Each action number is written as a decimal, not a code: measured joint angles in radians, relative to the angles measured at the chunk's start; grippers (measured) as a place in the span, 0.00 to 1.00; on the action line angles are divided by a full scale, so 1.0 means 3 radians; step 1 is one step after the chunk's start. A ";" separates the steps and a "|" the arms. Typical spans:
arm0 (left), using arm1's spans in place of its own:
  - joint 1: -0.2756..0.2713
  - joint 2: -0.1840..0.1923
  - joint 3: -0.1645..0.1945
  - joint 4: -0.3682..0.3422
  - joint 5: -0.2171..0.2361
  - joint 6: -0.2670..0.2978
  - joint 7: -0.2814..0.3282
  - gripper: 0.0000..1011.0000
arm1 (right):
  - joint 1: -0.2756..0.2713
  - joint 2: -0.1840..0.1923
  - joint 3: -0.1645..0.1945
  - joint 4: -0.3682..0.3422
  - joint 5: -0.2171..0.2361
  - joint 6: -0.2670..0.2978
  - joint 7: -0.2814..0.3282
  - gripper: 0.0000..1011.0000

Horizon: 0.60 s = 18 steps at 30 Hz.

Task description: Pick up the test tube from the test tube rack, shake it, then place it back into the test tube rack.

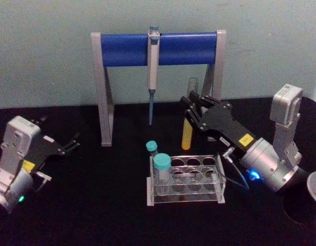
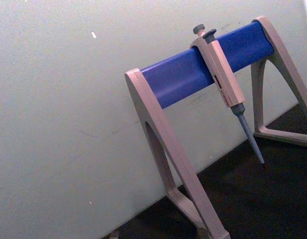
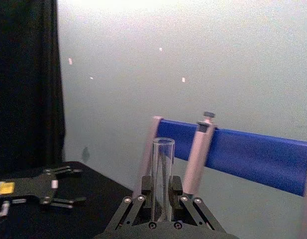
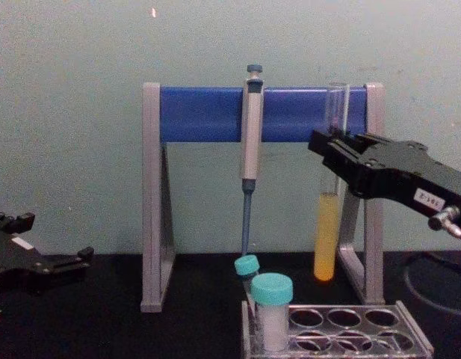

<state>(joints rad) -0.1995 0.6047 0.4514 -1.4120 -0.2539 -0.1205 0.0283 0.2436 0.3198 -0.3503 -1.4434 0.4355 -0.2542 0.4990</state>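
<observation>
Pale wall [image 1: 45,56] behind a black worktop [image 1: 96,220].
In the head view the plain grey-green wall spans 9 to 3 o'clock, evenly lit; the matte worktop fills toward 6 o'clock. A black drape [image 3: 24,84] hangs against the wall.

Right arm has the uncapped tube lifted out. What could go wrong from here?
The test tube, shut in the right gripper, has no cap: hard shaking could slosh the yellow liquid out.
It hangs near the pipette stand's leg; a wide swing might hit it.
Going back, its tip may catch the rack rim or the capped tubes.
The left gripper is parked, open.
</observation>
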 joint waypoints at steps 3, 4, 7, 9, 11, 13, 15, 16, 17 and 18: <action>0.0000 0.0000 0.0000 0.0000 0.0000 0.0000 0.0000 0.99 | 0.0000 -0.0008 0.0027 0.0023 -0.0033 -0.0008 -0.0046 0.23; 0.0000 0.0000 0.0000 0.0000 0.0000 0.0000 0.0000 0.99 | -0.0001 -0.0009 0.0034 0.0026 -0.0040 -0.0009 -0.0057 0.23; 0.0000 0.0000 0.0000 0.0000 0.0000 0.0000 0.0000 0.99 | -0.0015 -0.0014 0.0057 0.0028 -0.0055 -0.0010 -0.0081 0.23; 0.0000 0.0000 0.0000 0.0000 0.0000 0.0000 0.0000 0.99 | -0.0025 -0.0017 0.0073 0.0024 -0.0061 -0.0010 -0.0086 0.23; 0.0000 0.0000 0.0000 0.0000 0.0000 0.0000 0.0000 0.99 | -0.0031 -0.0020 0.0084 0.0021 -0.0066 -0.0010 -0.0087 0.23; 0.0000 0.0000 0.0000 0.0000 0.0000 0.0000 0.0000 0.99 | -0.0034 -0.0024 0.0090 0.0019 -0.0069 -0.0011 -0.0087 0.23; 0.0000 0.0000 0.0000 0.0000 0.0000 0.0000 0.0000 0.99 | -0.0038 -0.0028 0.0097 0.0018 -0.0071 -0.0011 -0.0086 0.23; 0.0000 0.0000 0.0000 0.0000 0.0000 0.0000 0.0000 0.99 | -0.0039 -0.0029 0.0098 0.0016 -0.0071 -0.0011 -0.0086 0.23; 0.0000 0.0000 0.0000 0.0000 0.0000 0.0000 0.0000 0.99 | -0.0044 -0.0030 0.0103 0.0011 -0.0073 -0.0011 -0.0086 0.23; 0.0000 0.0000 0.0000 0.0000 0.0000 0.0000 0.0000 0.99 | -0.0047 -0.0031 0.0105 0.0009 -0.0073 -0.0011 -0.0086 0.23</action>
<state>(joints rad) -0.1996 0.6047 0.4514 -1.4120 -0.2539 -0.1206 0.0283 0.2296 0.3104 -0.3189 -1.4408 0.4135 -0.2576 0.4732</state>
